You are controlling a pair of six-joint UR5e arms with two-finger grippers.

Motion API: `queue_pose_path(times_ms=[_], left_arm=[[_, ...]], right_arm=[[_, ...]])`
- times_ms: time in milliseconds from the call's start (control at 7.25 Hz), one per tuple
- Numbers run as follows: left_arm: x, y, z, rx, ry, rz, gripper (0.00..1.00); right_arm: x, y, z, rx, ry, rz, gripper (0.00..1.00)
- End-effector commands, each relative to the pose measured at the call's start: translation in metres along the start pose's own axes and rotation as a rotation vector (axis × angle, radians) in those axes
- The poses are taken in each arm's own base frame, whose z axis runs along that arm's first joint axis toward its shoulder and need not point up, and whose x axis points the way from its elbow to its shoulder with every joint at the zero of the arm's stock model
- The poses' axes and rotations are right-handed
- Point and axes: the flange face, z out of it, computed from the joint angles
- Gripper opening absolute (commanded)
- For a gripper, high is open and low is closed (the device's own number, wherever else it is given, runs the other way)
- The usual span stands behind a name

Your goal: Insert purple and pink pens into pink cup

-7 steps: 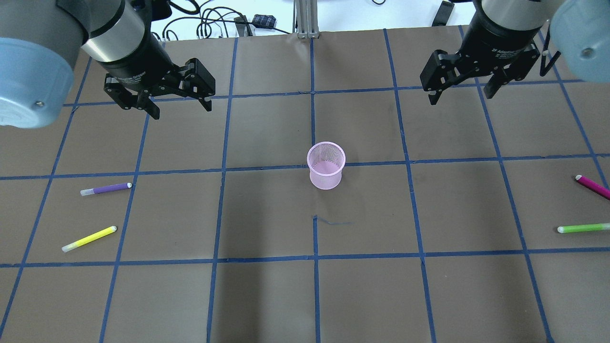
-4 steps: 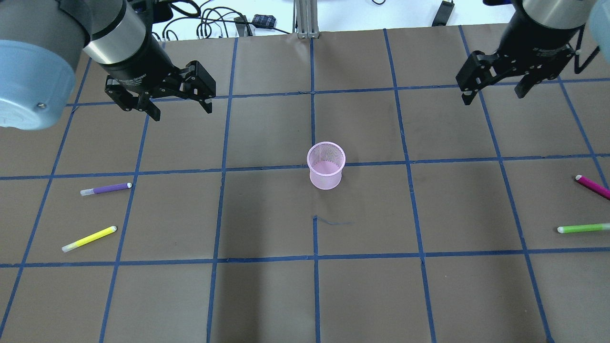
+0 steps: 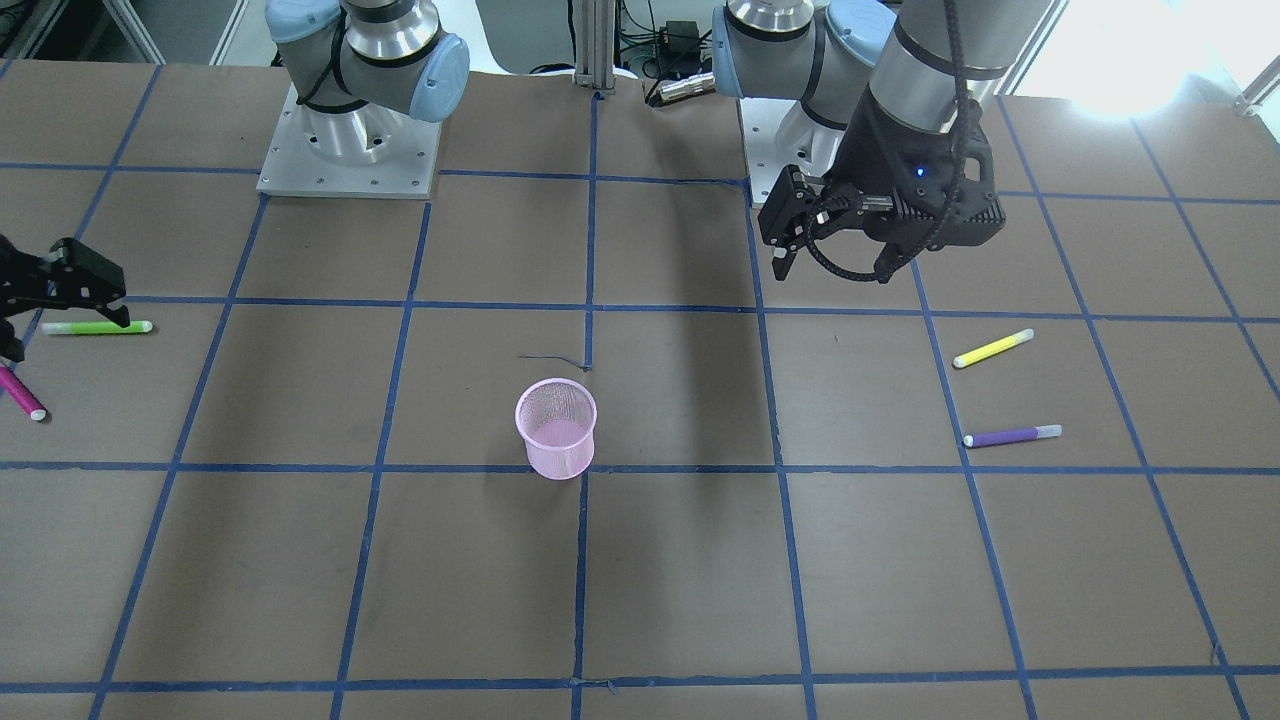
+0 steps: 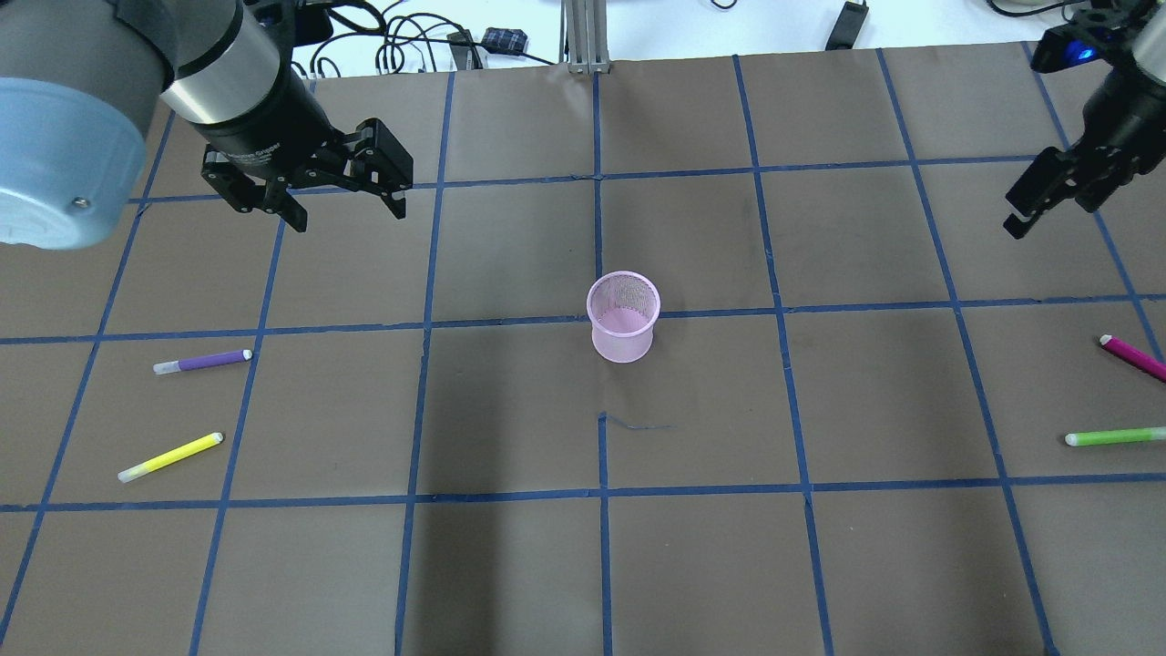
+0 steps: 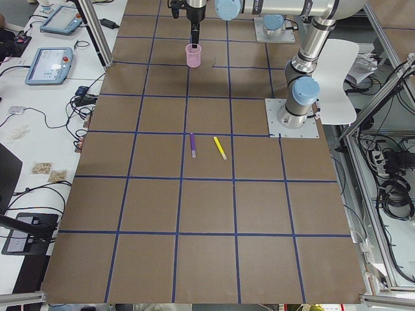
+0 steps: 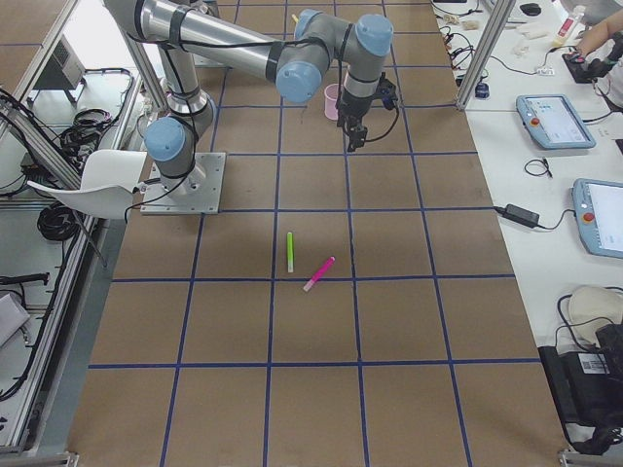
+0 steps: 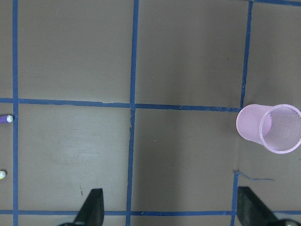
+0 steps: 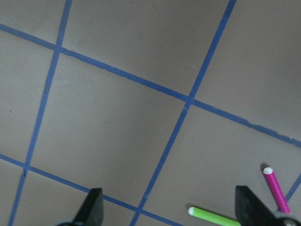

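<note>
The pink mesh cup (image 4: 623,314) stands upright mid-table; it also shows in the left wrist view (image 7: 269,128). The purple pen (image 4: 202,362) lies flat on the robot's left side. The pink pen (image 4: 1132,356) lies on the table's right side and shows in the right wrist view (image 8: 276,189). My left gripper (image 4: 349,213) is open and empty, hovering beyond the purple pen. My right gripper (image 4: 1048,214) is open and empty, hovering high beyond the pink pen, and it also shows in the front view (image 3: 55,330).
A yellow pen (image 4: 170,456) lies near the purple one. A green pen (image 4: 1113,436) lies near the pink one. Cables (image 4: 401,46) lie past the table's far edge. The arm bases (image 3: 345,150) stand at the robot's side.
My right gripper has swung far to the right, toward the table's right edge and the pink pen. The left gripper has barely moved. Pens and cup are unmoved.
</note>
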Motion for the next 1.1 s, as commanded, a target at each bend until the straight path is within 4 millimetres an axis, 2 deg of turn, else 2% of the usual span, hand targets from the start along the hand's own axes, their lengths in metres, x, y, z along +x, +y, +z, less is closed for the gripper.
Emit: queue_pose_path(times_ms=[0, 276, 414, 552, 690, 828, 966], left_arm=[[0.0, 0.001, 0.0, -0.001, 0.0, 0.008, 1.0], [0.0, 0.001, 0.0, -0.001, 0.001, 0.008, 1.0], [0.0, 0.0, 0.001, -0.002, 0.001, 0.013, 1.0], [0.0, 0.0, 0.001, -0.002, 0.001, 0.041, 1.0], [-0.001, -0.001, 0.005, -0.01, 0.001, 0.108, 1.0], [-0.006, 0.0, 0.015, -0.033, 0.003, 0.259, 1.0], [-0.012, 0.008, 0.031, -0.063, 0.009, 0.442, 1.0]], right_arm=[[0.052, 0.005, 0.027, 0.017, 0.031, -0.235, 1.0], [0.097, -0.011, 0.084, -0.106, 0.109, -0.306, 1.0], [0.115, -0.001, 0.096, -0.123, 0.087, -0.431, 1.0], [0.152, 0.034, 0.106, -0.121, 0.054, -0.409, 1.0], [0.176, 0.052, 0.139, -0.126, 0.013, -0.399, 1.0], [0.199, 0.066, 0.168, -0.11, 0.08, -0.438, 1.0], [0.198, 0.072, 0.185, -0.084, 0.165, -0.467, 1.0]])
